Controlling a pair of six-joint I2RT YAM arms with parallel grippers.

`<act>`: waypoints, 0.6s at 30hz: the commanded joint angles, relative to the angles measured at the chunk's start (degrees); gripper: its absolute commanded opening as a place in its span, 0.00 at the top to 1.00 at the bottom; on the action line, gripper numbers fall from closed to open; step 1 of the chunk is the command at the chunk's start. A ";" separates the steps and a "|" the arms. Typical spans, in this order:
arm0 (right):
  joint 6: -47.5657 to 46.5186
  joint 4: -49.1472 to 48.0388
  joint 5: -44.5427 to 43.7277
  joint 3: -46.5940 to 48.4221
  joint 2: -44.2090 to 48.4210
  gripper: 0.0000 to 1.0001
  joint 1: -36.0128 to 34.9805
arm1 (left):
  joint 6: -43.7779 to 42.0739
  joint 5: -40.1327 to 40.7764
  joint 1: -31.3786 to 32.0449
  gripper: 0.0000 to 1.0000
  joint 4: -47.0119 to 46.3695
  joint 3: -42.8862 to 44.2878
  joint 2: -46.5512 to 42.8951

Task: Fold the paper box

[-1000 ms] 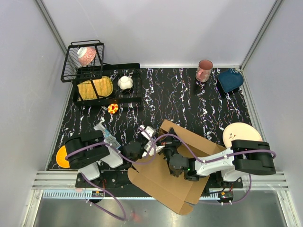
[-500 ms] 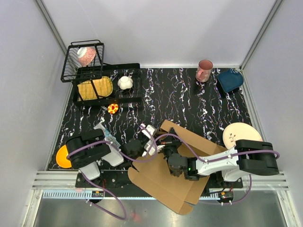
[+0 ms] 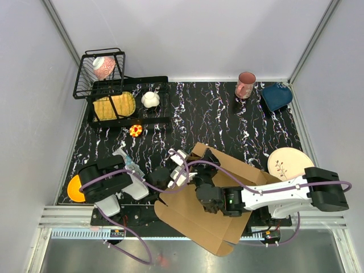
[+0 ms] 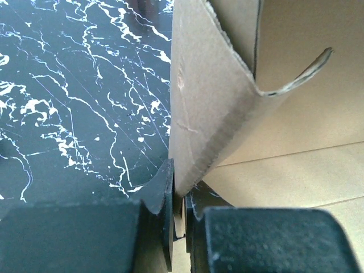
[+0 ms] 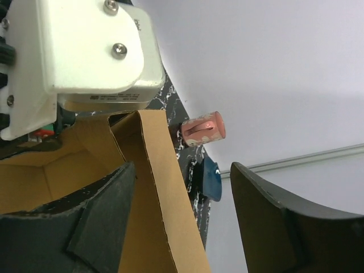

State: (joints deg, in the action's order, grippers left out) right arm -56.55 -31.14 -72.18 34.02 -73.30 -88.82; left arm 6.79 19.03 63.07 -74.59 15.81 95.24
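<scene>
The paper box [image 3: 219, 207] is a brown cardboard sheet with raised flaps, lying at the table's near edge between the two arms. My left gripper [image 3: 180, 169] is at its left corner. In the left wrist view the left gripper [image 4: 181, 190] is shut on the bottom edge of an upright flap of the paper box [image 4: 210, 96]. My right gripper [image 3: 205, 170] sits over the box's back left corner, just right of the left one. In its own view the right gripper [image 5: 182, 216] is open, with a cardboard flap [image 5: 162, 193] standing between its fingers [image 5: 96, 216].
A black dish rack [image 3: 162, 79] and wire basket [image 3: 79, 77] stand at the back left, with a small red-yellow object [image 3: 136, 130] beside them. A pink cup [image 3: 245, 84] and a blue dish [image 3: 277, 95] are at the back right. A cream plate [image 3: 287, 162] lies right, an orange plate [image 3: 73, 189] left.
My left gripper closed on the flap's edge. My right gripper then opened off the cardboard, and the right arm stretched out further.
</scene>
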 commanded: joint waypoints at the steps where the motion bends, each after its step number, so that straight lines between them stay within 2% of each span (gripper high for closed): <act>1: 18.74 16.08 0.81 7.98 7.20 0.25 -1.45 | 0.77 1.45 -0.31 0.95 -16.21 1.41 -2.07; 5: 26.65 29.41 1.61 11.41 12.20 0.24 -2.85 | 0.16 2.07 -0.31 0.95 -13.49 2.20 -3.57; 8: 38.93 43.73 6.16 16.24 15.28 0.23 -3.20 | -0.11 2.42 -0.31 0.96 -9.36 3.17 -4.62; 15: 45.04 50.99 11.71 17.31 19.42 0.21 -3.12 | 1.47 2.68 -0.31 0.95 -6.27 3.61 -5.77; 18: 45.22 51.44 11.19 15.91 20.21 0.20 -3.21 | 2.70 2.42 -0.31 0.94 -4.96 3.09 -6.91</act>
State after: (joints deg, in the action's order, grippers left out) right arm -22.39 22.44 -59.96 46.52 -61.12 -90.74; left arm 2.15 20.16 64.31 -72.79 21.02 91.57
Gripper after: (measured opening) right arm 0.796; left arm 0.074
